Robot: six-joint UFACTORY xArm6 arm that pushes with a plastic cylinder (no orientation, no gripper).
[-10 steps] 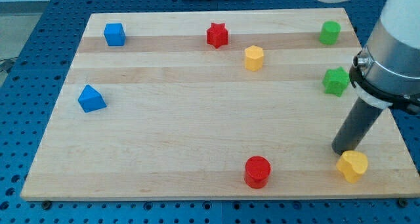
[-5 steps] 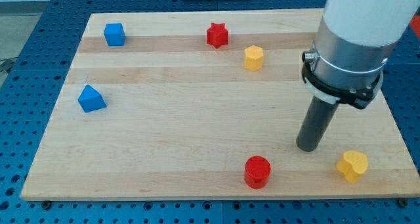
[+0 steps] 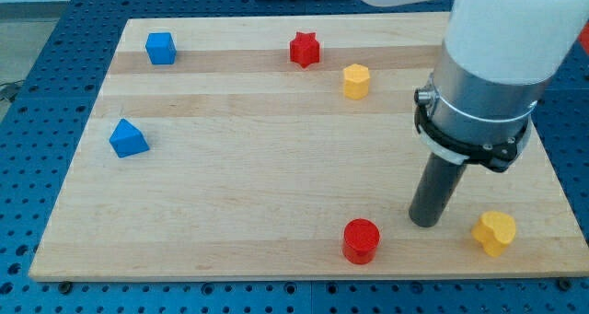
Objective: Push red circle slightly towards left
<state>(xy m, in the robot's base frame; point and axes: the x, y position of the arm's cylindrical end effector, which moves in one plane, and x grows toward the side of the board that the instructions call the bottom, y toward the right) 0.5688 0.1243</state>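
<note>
The red circle (image 3: 361, 240) is located at the frame's lower centre, near the board's (image 3: 230, 167) bottom edge. My tip (image 3: 423, 222), a bare rod without jaws, is positioned just right of it, slightly higher, not touching. An off-centre contact is judged likely to deflect the circle downward, off the edge.

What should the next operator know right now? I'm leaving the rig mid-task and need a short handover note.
My tip rests on the light wooden board, to the view's right of the red circle block and slightly above it, with a small gap, not touching.
The yellow heart-shaped block lies further right, near the bottom edge.
Done: tip set on the correct side for a leftward push.
Left: close the gap, then nudge the red circle slightly left.
</note>
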